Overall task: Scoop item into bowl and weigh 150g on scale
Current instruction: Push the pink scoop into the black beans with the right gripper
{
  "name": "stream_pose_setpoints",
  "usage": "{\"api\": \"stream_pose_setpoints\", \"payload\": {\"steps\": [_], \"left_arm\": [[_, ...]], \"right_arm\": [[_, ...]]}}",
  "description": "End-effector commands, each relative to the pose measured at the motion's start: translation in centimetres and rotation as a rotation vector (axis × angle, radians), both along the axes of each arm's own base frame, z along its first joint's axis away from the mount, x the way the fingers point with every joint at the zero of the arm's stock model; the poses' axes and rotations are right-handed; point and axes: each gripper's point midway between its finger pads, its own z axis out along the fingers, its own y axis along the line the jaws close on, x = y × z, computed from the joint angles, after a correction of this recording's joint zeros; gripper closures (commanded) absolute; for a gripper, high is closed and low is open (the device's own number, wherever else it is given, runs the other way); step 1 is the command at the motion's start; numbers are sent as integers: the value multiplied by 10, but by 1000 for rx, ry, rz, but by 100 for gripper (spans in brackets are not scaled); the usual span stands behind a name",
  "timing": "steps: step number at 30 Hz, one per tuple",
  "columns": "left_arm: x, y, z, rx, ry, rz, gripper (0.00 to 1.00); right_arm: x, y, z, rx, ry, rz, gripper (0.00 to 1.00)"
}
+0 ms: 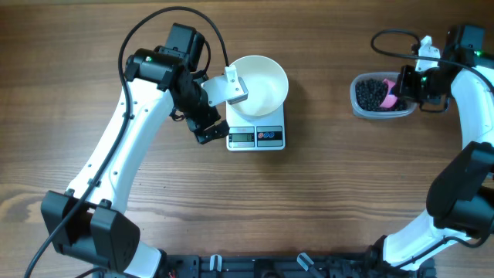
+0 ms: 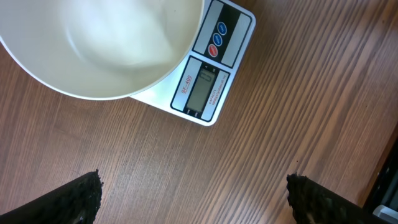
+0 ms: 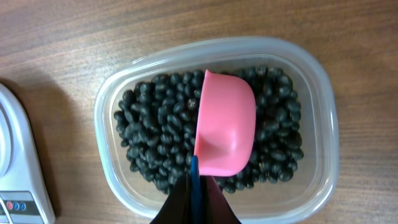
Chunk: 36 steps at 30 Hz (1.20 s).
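Note:
The white bowl (image 1: pixel 262 81) (image 2: pixel 106 43) stands on the white scale (image 1: pixel 256 137) (image 2: pixel 208 87), and nothing shows inside it. My left gripper (image 1: pixel 222 112) (image 2: pixel 196 198) hangs open just left of the scale, above bare wood. The black beans (image 1: pixel 372 93) (image 3: pixel 155 130) fill a clear plastic tub (image 1: pixel 356 100) (image 3: pixel 323 124) at the right. My right gripper (image 1: pixel 407 87) (image 3: pixel 194 202) is shut on the blue handle of a pink scoop (image 1: pixel 390 93) (image 3: pixel 225 124). The scoop's cup lies on the beans with its rounded back towards the camera.
The scale's edge (image 3: pixel 15 168) shows at the left of the right wrist view. A black cable (image 1: pixel 390 38) loops behind the tub. The arms' bases stand at the table's front edge.

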Motion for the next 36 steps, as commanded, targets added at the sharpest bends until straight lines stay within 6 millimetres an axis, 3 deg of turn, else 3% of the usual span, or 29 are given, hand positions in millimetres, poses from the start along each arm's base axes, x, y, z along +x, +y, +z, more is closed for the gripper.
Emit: {"api": "stream_pose_setpoints", "payload": {"steps": [1,5,17,21,28,33,36], "left_arm": [[1,1,-6,5,12,-10,0],[1,1,-6,5,12,-10,0],[1,1,-6,5,12,-10,0],[1,1,-6,5,12,-10,0],[1,1,-6,5,12,-10,0],[1,1,-6,5,12,-10,0],[1,1,-6,5,12,-10,0]], "right_arm": [[3,19,2,87,-23,51,96],[-16,26,-6,117,56,49,96],[15,14,-6,67,-74,25,96],[6,17,-9,73,-38,40,96],[11,16,-7,71,-60,40,96],[-6,25,-10,124,13,32,96],[0,20,-10,97,-11,28,96]]}}
